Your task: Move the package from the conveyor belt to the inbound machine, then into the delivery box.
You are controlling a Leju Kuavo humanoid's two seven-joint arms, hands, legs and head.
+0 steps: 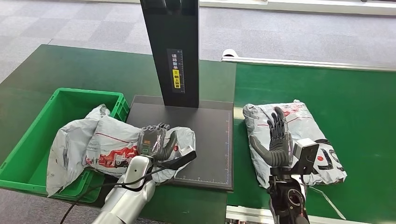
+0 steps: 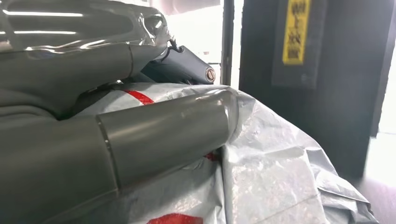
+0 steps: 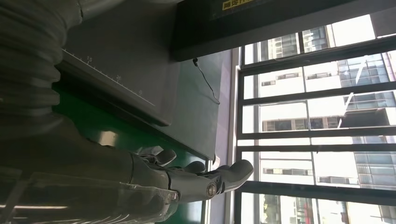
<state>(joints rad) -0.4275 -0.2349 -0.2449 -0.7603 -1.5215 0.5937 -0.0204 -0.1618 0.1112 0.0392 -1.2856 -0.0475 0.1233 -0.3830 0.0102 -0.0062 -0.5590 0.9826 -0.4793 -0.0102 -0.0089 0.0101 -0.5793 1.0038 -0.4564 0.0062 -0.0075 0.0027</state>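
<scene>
Three grey packages (image 1: pixel 116 144) – perhaps, left hand (image 1: pixel 153 141) gripping one, right hand (image 1: pixel 278 137) spread, empty

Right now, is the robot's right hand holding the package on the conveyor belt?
No, the right hand is raised above the package on the conveyor belt, fingers spread, holding nothing.

You see a grey package (image 1: pixel 121 144) with red-and-white print over the bright green delivery box (image 1: pixel 28 140). The inbound machine (image 1: pixel 205 135) is black, its post carrying a yellow label (image 1: pixel 176 77). A second grey package (image 1: pixel 303 126), printed red and black, lies on the green conveyor belt (image 1: pixel 345 98).
</scene>
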